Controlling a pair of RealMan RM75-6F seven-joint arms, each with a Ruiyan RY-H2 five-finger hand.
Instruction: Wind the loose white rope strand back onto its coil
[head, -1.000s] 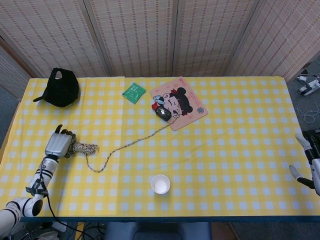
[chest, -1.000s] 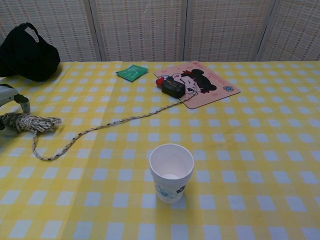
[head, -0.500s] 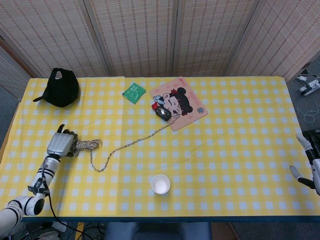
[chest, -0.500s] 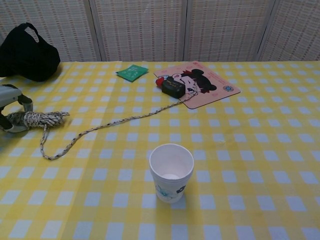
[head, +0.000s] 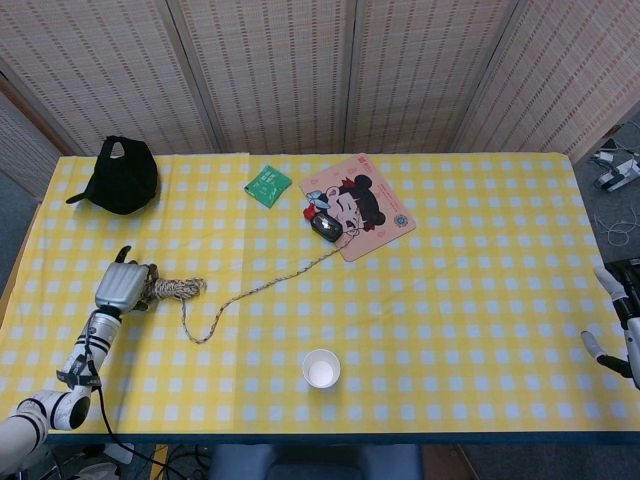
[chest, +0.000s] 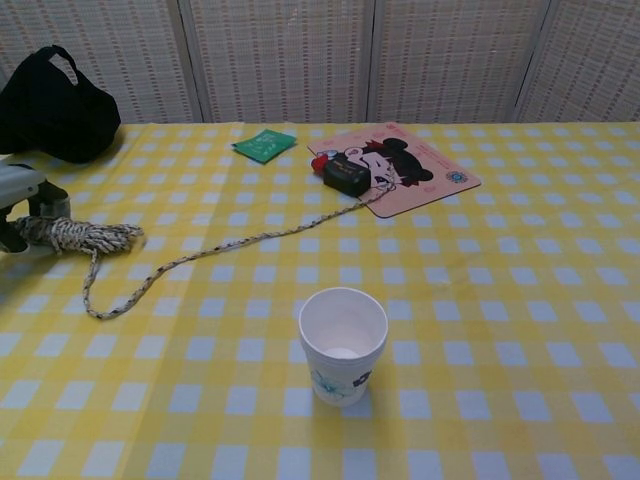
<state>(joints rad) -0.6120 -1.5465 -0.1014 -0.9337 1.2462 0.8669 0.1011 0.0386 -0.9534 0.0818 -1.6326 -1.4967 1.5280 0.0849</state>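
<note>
A small coil of white speckled rope (head: 177, 289) (chest: 88, 236) lies at the table's left side. My left hand (head: 122, 288) (chest: 22, 200) grips its near end. A loose strand (head: 262, 285) (chest: 240, 243) drops from the coil into a loop, then runs right and up to a black object (head: 326, 227) (chest: 346, 176) on the cartoon mouse pad (head: 372, 215) (chest: 420, 180). My right hand (head: 617, 330) hangs open off the table's right edge, holding nothing; only the head view shows it.
A white paper cup (head: 320, 368) (chest: 342, 343) stands near the front middle. A black cap (head: 123, 175) (chest: 55, 103) sits at the back left, a green packet (head: 267, 184) (chest: 264, 145) beside the mouse pad. Wicker screens close off the back.
My left hand has slid the coil slightly along the table toward the back and right. The loop of loose strand has followed and shifted the same way. The right hand has stayed still.
</note>
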